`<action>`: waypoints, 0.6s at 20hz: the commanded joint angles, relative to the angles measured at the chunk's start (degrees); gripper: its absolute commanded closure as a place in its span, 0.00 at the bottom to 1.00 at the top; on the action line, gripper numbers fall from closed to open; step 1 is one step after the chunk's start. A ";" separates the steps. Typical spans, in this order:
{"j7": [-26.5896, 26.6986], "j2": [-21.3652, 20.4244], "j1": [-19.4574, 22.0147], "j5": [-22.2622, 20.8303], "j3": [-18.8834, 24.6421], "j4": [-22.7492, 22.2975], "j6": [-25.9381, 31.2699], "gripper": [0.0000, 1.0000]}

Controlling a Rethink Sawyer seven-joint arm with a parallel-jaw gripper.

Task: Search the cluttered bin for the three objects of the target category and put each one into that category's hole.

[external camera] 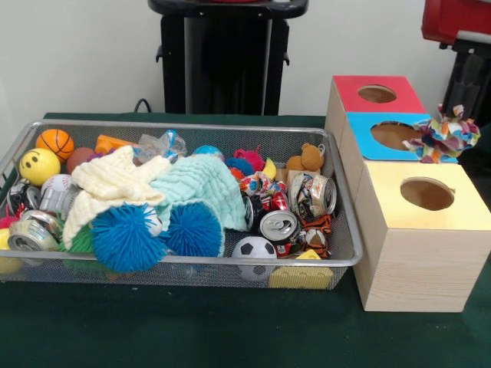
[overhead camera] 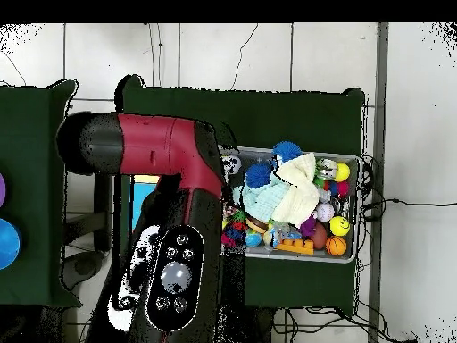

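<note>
The claw is at the far right in the front view, holding a colourful cloth toy; the red arm (overhead camera: 170, 205) shows overhead. The wire bin (external camera: 347, 230), crammed with balls, cans and cloths, sits on green cloth (external camera: 153, 330) left of three holed boxes (external camera: 418, 238).

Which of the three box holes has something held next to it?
The blue box, the middle one. A colourful fabric toy is held in the claw at its right edge; the red box and yellow box tops are bare.

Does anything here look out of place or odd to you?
No: the colourful ragged cloth toy at the blue-topped box, beside its hole, is held in the claw, not left lying there.
</note>
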State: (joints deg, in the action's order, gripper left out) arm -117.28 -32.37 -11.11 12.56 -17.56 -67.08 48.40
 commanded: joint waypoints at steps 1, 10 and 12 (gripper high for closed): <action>-9.54 0.86 1.82 0.57 2.97 -6.93 1.25 1.00; -11.95 2.05 1.26 0.95 2.61 -7.26 0.21 1.00; -12.15 2.19 1.31 1.09 2.64 -7.17 0.11 1.00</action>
State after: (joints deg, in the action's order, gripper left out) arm -117.28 -31.95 -10.74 12.59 -17.56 -67.49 48.39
